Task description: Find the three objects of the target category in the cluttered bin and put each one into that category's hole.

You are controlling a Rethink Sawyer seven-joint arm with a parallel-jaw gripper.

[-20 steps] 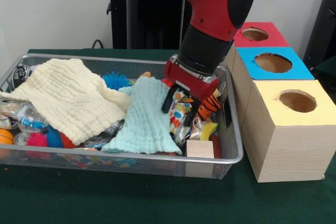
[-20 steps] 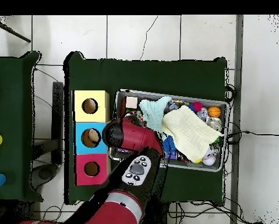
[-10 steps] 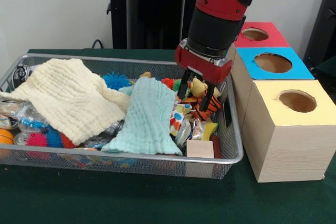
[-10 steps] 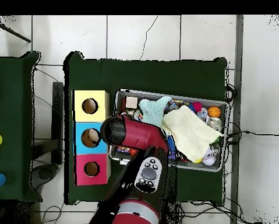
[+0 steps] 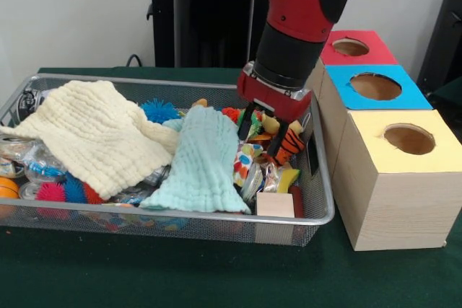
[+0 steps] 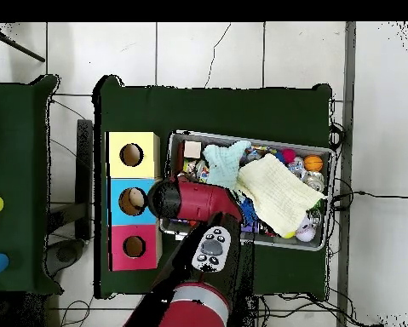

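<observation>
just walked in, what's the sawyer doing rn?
It is working the right end of the wire bin, as the front view shows it. The gripper is down among the clutter, its fingers beside an orange striped tiger toy next to the mint cloth. It is not grasping anything. A cream cloth covers much of the other end. The red, blue and yellow boxes beside the bin show nothing in their holes.
</observation>
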